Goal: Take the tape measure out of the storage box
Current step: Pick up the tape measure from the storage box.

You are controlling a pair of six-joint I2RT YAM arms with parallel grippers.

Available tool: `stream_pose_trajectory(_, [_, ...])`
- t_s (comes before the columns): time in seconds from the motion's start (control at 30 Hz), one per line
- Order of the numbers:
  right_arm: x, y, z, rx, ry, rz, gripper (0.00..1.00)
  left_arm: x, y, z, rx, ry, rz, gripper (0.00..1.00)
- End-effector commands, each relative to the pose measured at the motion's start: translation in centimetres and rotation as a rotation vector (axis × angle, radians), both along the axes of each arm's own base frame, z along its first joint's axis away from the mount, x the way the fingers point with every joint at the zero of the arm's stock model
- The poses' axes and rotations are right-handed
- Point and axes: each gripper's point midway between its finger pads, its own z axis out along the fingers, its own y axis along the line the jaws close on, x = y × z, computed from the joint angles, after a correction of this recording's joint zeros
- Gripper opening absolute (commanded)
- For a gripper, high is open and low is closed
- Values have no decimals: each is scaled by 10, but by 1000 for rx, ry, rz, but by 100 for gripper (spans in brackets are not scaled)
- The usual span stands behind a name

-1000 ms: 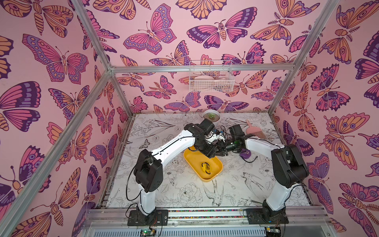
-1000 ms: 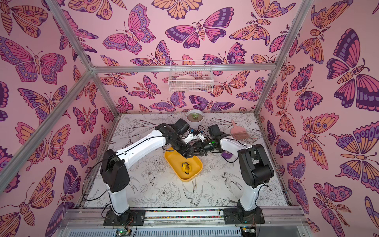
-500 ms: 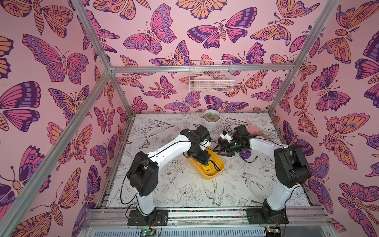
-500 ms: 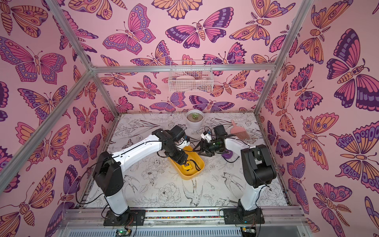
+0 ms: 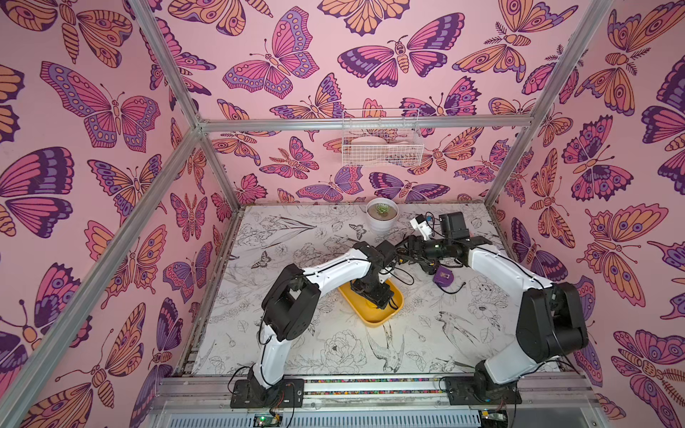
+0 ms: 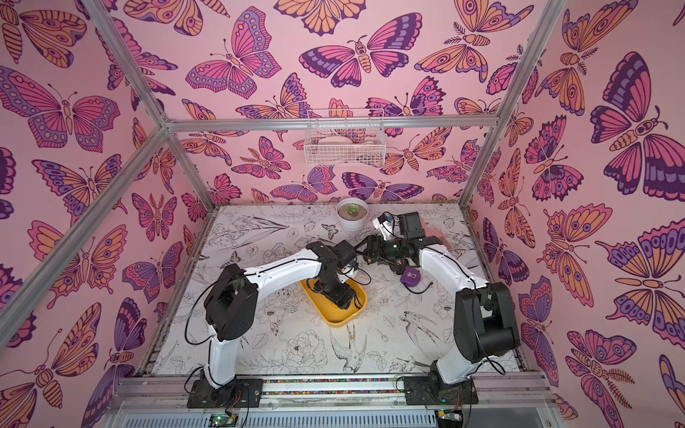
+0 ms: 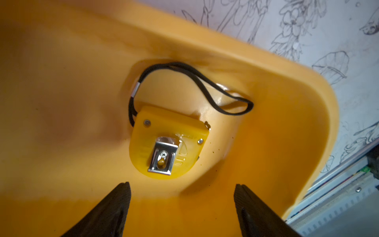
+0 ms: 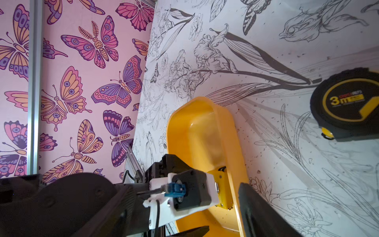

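Note:
The storage box (image 5: 374,321) is a shallow yellow tray at mid-table in both top views. In the left wrist view a yellow tape measure (image 7: 180,133) lies flat on the box floor (image 7: 61,102), metal belt clip up, with a black strap looped beside it. My left gripper (image 7: 182,188) hangs open just short of it, touching nothing. In both top views this left gripper (image 6: 339,294) reaches down into the box and hides the tape measure. My right gripper (image 5: 406,247) is open and empty beyond the box's far end. The right wrist view shows the box (image 8: 205,123) and the left wrist.
A purple tape measure (image 5: 443,276) lies on the table right of the box. A black and yellow one (image 8: 346,102) lies near my right gripper. A white pot with a succulent (image 5: 381,215) stands at the back. A white wire basket (image 5: 381,142) hangs on the back wall.
My left gripper has come down from the box's far end into the box and opened wider. My right gripper has opened and drawn back to the right.

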Motion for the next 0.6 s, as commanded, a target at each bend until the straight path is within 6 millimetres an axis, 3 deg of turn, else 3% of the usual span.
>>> stream_pose_trajectory(0.0, [-3,-6,-7,-18,18,-27,86,8,-5,-8,39,-37,-7,87])
stream_pose_trajectory(0.13, [-6,-7,-10,-31,29,-18,89,9,-6,-26,74,-42,-50,88])
stream_pose_trajectory(0.17, [-9,-8,-2,-31,6,-16,89,7,-5,-29,80,-36,-56,88])
stream_pose_trajectory(0.3, [-11,-12,2,-45,-7,-18,91,4,0,-37,97,-22,-65,90])
stream_pose_trajectory(0.57, [-8,-12,4,-45,-9,-17,91,8,-10,-55,43,-47,-119,92])
